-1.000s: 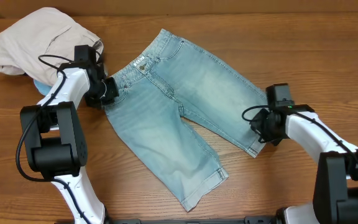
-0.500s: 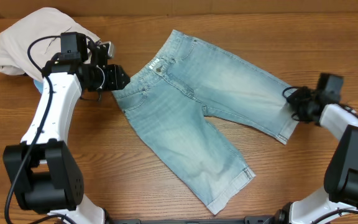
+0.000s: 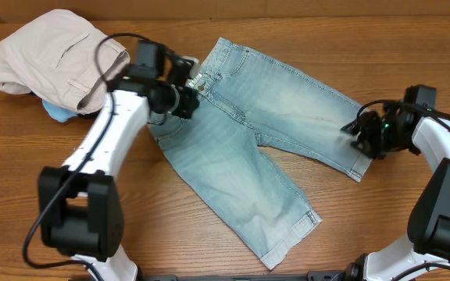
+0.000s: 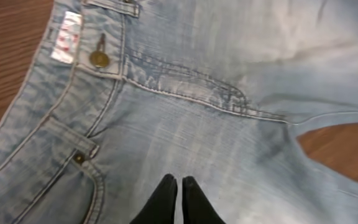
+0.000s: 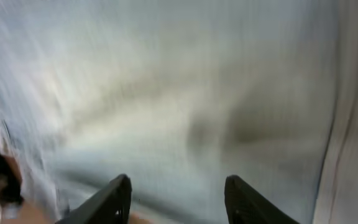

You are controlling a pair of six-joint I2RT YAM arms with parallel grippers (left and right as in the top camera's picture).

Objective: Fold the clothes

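Note:
The light blue jeans point(image 3: 248, 148) lie spread flat on the table, waistband at the upper left, both legs running toward the lower right. My left gripper point(image 3: 187, 101) hovers over the waist area, shut and empty; in the left wrist view its closed fingertips point(image 4: 179, 182) sit above the denim point(image 4: 216, 74) below the fly button point(image 4: 99, 59). My right gripper point(image 3: 359, 134) is open over the hem of the right leg; the right wrist view shows its spread fingers point(image 5: 176, 182) above blurred denim point(image 5: 179, 87).
Beige khaki trousers point(image 3: 49, 55) lie bunched at the table's upper left, with a small blue cloth point(image 3: 57, 112) under their edge. The wooden table point(image 3: 412, 47) shows bare around the jeans.
My left gripper has let go of the waistband corner and swung right, over the jeans' waist. My right gripper has opened, releasing the leg hem. The jeans slid right earlier and now lie still.

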